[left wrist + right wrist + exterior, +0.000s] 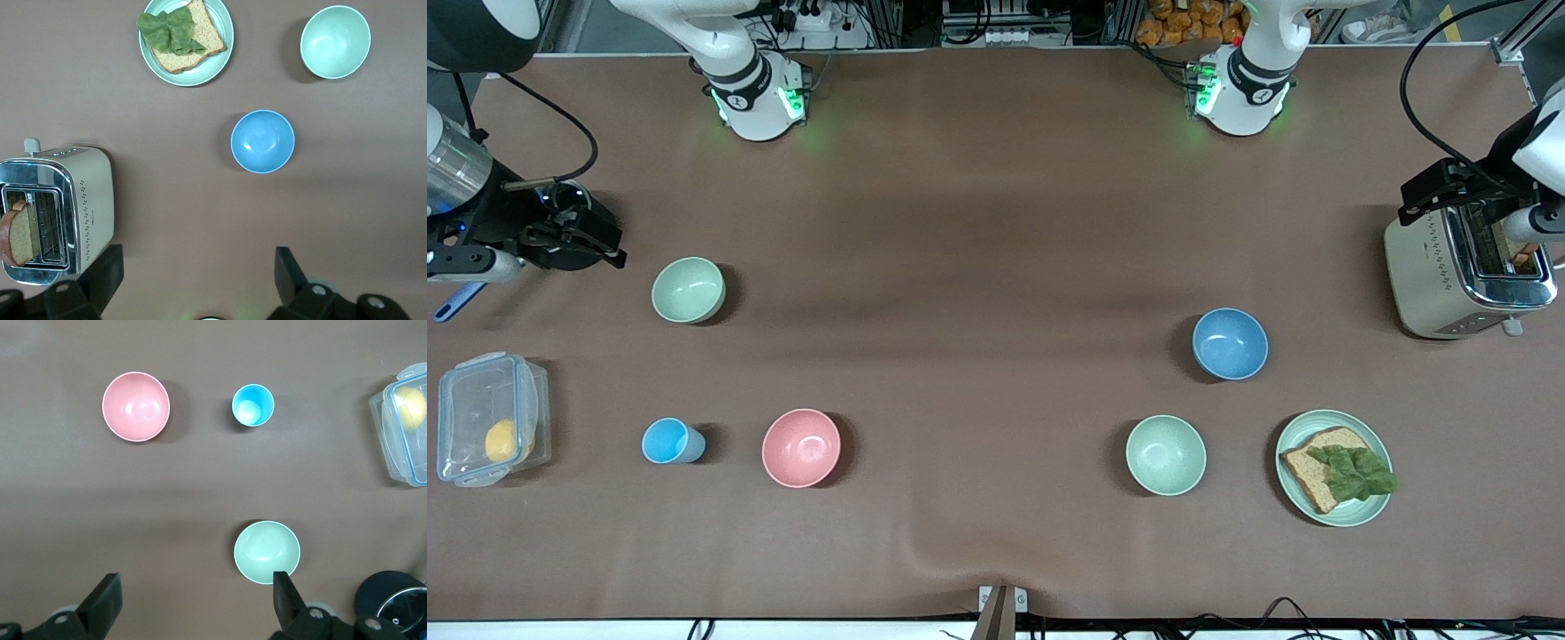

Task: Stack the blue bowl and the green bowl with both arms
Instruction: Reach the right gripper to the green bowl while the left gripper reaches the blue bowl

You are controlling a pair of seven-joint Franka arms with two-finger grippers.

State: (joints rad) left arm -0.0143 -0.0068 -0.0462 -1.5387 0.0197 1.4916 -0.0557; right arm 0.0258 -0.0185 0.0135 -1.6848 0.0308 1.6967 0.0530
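The blue bowl [1230,343] is set upright on the tabletop [996,267] toward the left arm's end, slightly farther than a mint bowl [1166,454]. The green bowl [687,290] is set farther still, toward the right arm's end. The left gripper [199,267] is held spread over the tabletop by the toaster [1463,267]. The right gripper [197,590] is held spread over the tabletop by the green bowl.

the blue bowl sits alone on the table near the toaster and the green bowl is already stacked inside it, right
Not quite. The blue bowl does sit alone near the toaster, but the green bowl is not inside it: the front view shows it on the table toward the right arm's end, well apart.
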